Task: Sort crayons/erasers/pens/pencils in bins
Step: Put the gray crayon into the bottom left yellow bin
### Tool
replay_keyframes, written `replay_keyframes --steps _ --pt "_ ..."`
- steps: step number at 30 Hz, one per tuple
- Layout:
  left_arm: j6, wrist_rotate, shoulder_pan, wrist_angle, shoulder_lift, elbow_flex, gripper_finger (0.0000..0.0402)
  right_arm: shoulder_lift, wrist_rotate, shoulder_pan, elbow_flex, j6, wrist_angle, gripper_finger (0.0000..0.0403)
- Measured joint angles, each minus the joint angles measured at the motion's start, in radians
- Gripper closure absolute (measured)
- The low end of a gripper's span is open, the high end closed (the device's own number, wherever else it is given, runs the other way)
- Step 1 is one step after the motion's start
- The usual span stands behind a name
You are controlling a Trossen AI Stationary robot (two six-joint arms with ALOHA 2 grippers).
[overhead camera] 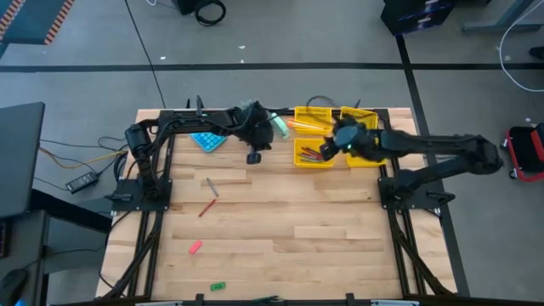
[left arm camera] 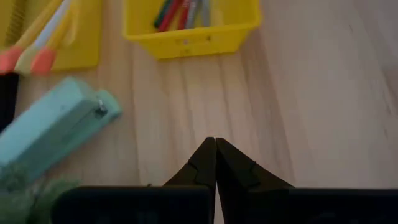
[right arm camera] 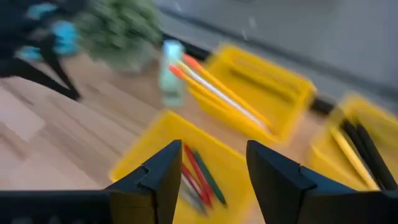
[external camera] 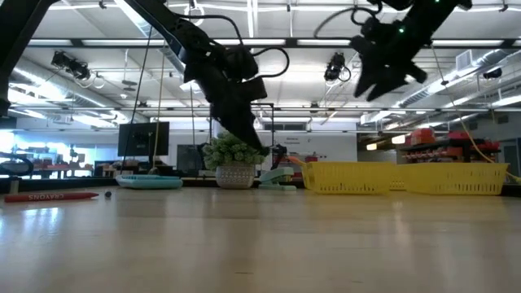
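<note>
Above bins, right tool agape

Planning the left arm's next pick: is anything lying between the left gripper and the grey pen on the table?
In the high view, only bare wood separates the shut left gripper from the grey pen.

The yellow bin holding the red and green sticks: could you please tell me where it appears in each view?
High view: the bin sits right of centre, towards the table's far edge.
Low view: probably the left end of the yellow row; not certain.
Left wrist view: top centre.
Right wrist view: lower centre.
Shared landmark: the pale green object lies beside it, also seen in both wrist views.
</note>
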Motion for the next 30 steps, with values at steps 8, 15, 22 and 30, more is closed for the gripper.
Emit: replay_keyframes --steps 8,15,22,30 --pt "0.073 -0.054 -0.033 -0.028 -0.007 0.001 0.0364 0.146 0.071 0.043 -0.052 -0.386 0.399 0.0217" --pt "0.165 -0.407 -0.099 -0.358 -0.06 0.002 0.0322 0.188 -0.035 0.03 -0.041 -0.654 0.511 0.0217" --pt "0.005 -0.42 -0.163 -0.74 -0.107 0.001 0.0321 0.179 -0.251 0.031 -0.04 -0.741 0.506 0.0217" --pt "-0.035 -0.486 -0.207 -0.887 -0.188 -0.079 0.0359 0.179 -0.381 0.032 -0.04 -0.75 0.513 0.0217"
